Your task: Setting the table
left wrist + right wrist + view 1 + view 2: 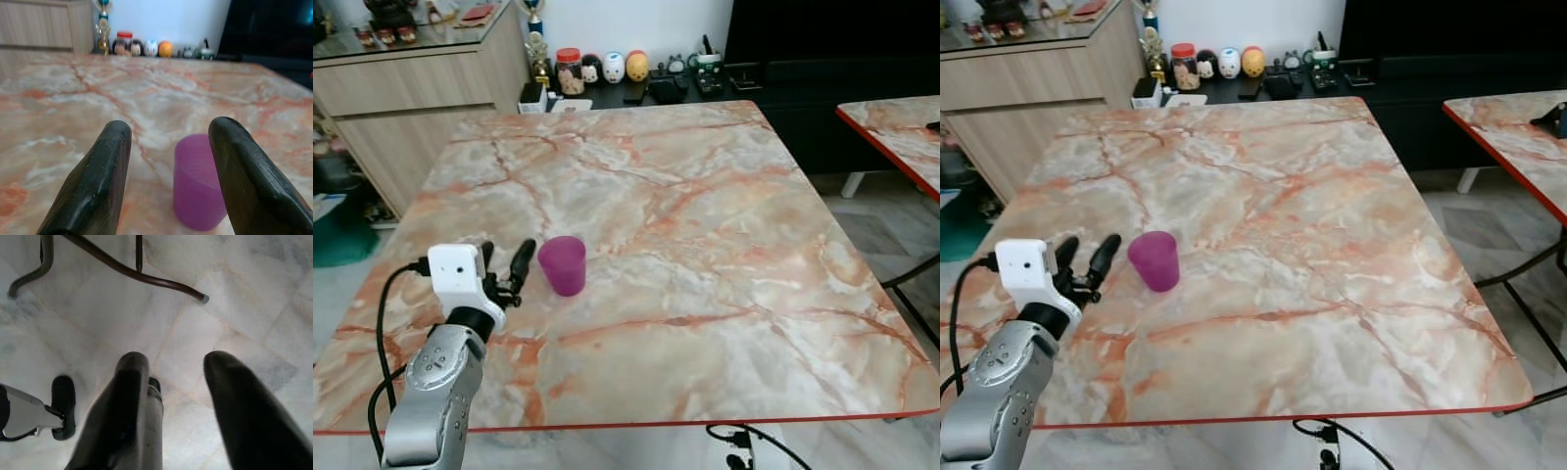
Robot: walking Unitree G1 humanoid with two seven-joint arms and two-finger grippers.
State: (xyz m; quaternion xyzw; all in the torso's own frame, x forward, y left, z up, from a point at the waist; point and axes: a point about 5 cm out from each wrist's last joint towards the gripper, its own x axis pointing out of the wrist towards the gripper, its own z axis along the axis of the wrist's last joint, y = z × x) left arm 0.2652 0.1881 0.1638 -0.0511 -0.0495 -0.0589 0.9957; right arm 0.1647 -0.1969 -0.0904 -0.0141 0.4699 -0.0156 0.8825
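second table: cut off by right edge, dark item on it too cropped to identify | purple cup: one side hidden behind a finger of the left gripper, base in view | shelf figurines: too small to tell | cabinet-top items: cropped, indistinct | white device: cut off, unidentifiable

no readable text, no labels or numbers legible, jars on the far counter too small to read
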